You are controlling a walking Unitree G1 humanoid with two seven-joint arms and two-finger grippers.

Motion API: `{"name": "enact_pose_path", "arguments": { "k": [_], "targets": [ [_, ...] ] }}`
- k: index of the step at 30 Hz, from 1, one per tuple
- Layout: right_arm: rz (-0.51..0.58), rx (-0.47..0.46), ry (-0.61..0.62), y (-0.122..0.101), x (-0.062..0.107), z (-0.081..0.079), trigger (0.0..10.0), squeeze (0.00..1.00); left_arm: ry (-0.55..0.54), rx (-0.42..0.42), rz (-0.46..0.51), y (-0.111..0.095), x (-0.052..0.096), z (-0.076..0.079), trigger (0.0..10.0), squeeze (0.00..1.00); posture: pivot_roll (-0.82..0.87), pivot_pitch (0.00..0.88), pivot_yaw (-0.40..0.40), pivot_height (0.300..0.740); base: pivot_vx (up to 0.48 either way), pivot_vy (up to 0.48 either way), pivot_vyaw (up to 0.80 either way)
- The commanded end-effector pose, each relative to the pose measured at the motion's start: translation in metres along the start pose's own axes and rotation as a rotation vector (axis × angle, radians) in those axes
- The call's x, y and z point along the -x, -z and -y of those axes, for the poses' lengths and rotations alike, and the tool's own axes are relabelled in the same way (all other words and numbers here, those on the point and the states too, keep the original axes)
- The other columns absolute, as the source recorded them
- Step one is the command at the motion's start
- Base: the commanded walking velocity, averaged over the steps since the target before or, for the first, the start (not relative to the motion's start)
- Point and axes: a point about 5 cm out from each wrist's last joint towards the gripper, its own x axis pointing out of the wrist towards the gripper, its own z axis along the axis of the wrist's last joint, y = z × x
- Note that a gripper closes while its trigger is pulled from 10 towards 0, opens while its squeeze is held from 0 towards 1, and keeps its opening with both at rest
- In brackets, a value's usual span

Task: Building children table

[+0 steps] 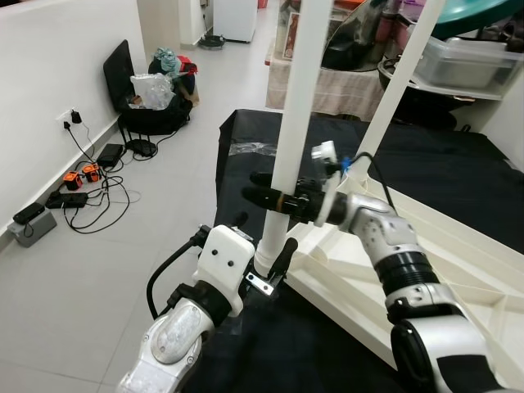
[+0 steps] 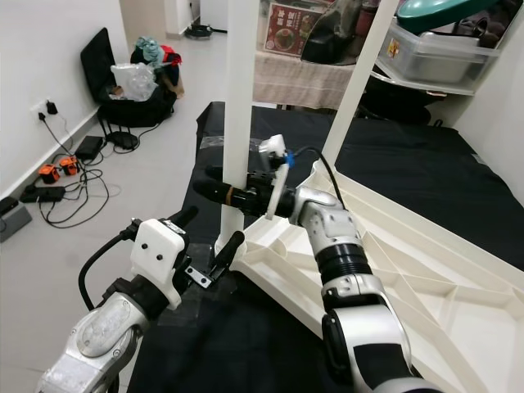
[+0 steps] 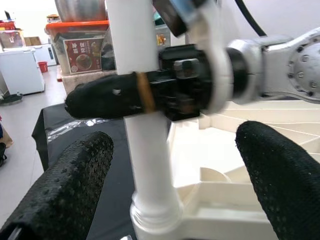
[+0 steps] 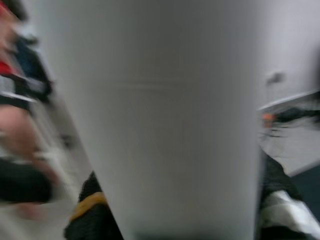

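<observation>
Left eye view showed the right claw [image 1: 266, 190] pinching the white leg [image 1: 299, 115] and the left claw [image 1: 264, 250] spread near its base; twisting it straight seemed best.

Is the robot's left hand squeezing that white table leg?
No: in the left wrist view the left hand is open, its black fingers standing apart on either side of the white table leg without touching it.

An open black suitcase [image 1: 119, 78] stands against the white wall, clear plastic stuffed in it. Cables trail over the pale floor to a plug socket [image 1: 69, 117], near two orange gadgets [image 1: 82, 174]. A black mat [image 2: 426, 164] covers a raised work surface, and a clear storage box [image 1: 467, 61] sits on a shelf behind
</observation>
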Motion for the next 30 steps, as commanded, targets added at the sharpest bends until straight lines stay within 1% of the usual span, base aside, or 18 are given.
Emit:
{"name": "enact_pose_path", "arguments": {
  "k": [1, 3, 5, 7, 9, 11, 13, 14, 15, 17, 18, 19, 23, 24, 26, 27, 28, 30],
  "targets": [
    [-0.008, -0.019, 0.05, 0.005, 0.001, 0.004, 0.0, 0.0, -0.002, -0.003, -0.001, 0.001, 0.0, 0.0, 10.0, 0.0, 0.1, 0.0, -0.121, 0.74, 0.0, 0.0, 0.0],
    [0.013, 0.016, 0.255, 0.0, 0.0, 0.016, 0.0, 0.0, -0.001, -0.004, -0.001, 0.001, 0.0, 0.0, 10.0, 0.0, 0.1, 0.0, -0.118, 0.74, 0.0, 0.0, 0.0],
    [0.013, 0.016, 0.255, 0.0, 0.0, 0.016, 0.0, 0.0, -0.001, -0.004, -0.001, 0.001, 0.0, 0.0, 10.0, 0.0, 0.1, 0.0, -0.118, 0.74, 0.0, 0.0, 0.0],
    [0.047, 0.017, 0.408, -0.007, 0.007, 0.026, 0.0, 0.0, 0.001, -0.003, -0.002, 0.002, 0.001, 0.001, 10.0, 0.0, 0.1, 0.0, -0.119, 0.74, 0.0, 0.0, 0.0],
    [0.014, 0.002, 0.799, -0.004, 0.022, 0.044, 0.0, 0.0, 0.003, -0.001, -0.003, 0.002, 0.001, 0.002, 10.0, 0.0, 0.1, 0.0, -0.113, 0.74, 0.0, 0.0, 0.0],
    [-0.005, -0.005, 1.007, -0.001, 0.033, 0.051, 0.0, 0.0, 0.005, -0.001, -0.004, 0.002, 0.001, 0.002, 10.0, 0.0, 0.1, 0.0, -0.113, 0.74, 0.0, 0.0, 0.0],
    [-0.005, -0.005, 1.007, -0.001, 0.033, 0.051, 0.0, 0.0, 0.005, -0.001, -0.004, 0.002, 0.001, 0.002, 10.0, 0.0, 0.1, 0.0, -0.113, 0.74, 0.0, 0.0, 0.0],
    [0.004, -0.021, 1.108, 0.001, 0.039, 0.052, 0.0, 0.0, 0.006, 0.0, -0.004, 0.003, 0.001, 0.002, 10.0, 0.0, 0.09, 0.0, -0.114, 0.74, 0.0, 0.0, 0.0],
    [0.004, -0.021, 1.108, 0.001, 0.039, 0.052, 0.0, 0.0, 0.006, 0.0, -0.004, 0.003, 0.001, 0.002, 10.0, 0.0, 0.09, 0.0, -0.114, 0.74, 0.0, 0.0, 0.0],
    [0.116, -0.051, 1.361, 0.001, 0.052, 0.05, 0.0, 0.0, 0.01, -0.001, -0.004, 0.003, 0.001, 0.003, 10.0, 0.0, 0.09, 0.0, -0.115, 0.74, 0.0, 0.0, 0.0],
    [0.116, -0.051, 1.361, 0.001, 0.052, 0.05, 0.0, 0.0, 0.01, -0.001, -0.004, 0.003, 0.001, 0.003, 10.0, 0.0, 0.09, 0.0, -0.115, 0.74, 0.0, 0.0, 0.0],
    [0.168, -0.075, 1.436, 0.001, 0.052, 0.046, 0.0, 0.0, 0.011, -0.002, -0.004, 0.003, 0.0, 0.003, 10.0, 0.0, 0.09, 0.0, -0.115, 0.74, 0.0, 0.0, 0.0],
    [0.223, -0.093, 1.442, -0.001, 0.042, 0.037, 0.0, 0.0, 0.012, -0.003, -0.004, 0.003, 0.0, 0.003, 10.0, 0.0, 0.09, 0.0, -0.115, 0.74, 0.0, 0.0, 0.0],
    [0.236, -0.107, 1.407, -0.004, 0.034, 0.035, 10.0, 0.0, 0.012, -0.004, -0.005, 0.003, 0.0, 0.003, 10.0, 0.0, 0.1, 0.0, -0.113, 0.74, 0.0, 0.0, 0.0],
    [0.261, -0.07, 1.342, -0.013, 0.02, 0.029, 10.0, 0.0, 0.013, -0.003, -0.008, 0.003, 0.001, 0.004, 10.0, 0.0, 0.09, 0.0, -0.114, 0.74, 0.0, 0.0, 0.0],
    [0.261, -0.07, 1.342, -0.013, 0.02, 0.029, 10.0, 0.0, 0.013, -0.003, -0.008, 0.003, 0.001, 0.004, 10.0, 0.0, 0.09, 0.0, -0.114, 0.74, 0.0, 0.0, 0.0],
    [0.279, -0.052, 1.301, -0.018, 0.015, 0.026, 10.0, 1.0, 0.013, -0.003, -0.008, 0.004, 0.001, 0.004, 10.0, 0.0, 0.09, 0.0, -0.116, 0.74, 0.0, 0.0, 0.0],
    [0.29, -0.041, 1.277, -0.021, 0.012, 0.024, 10.0, 1.0, 0.013, -0.002, -0.008, 0.004, 0.001, 0.004, 10.0, 0.0, 0.09, 0.0, -0.116, 0.74, 0.0, 0.0, 0.0]
  ]
}}
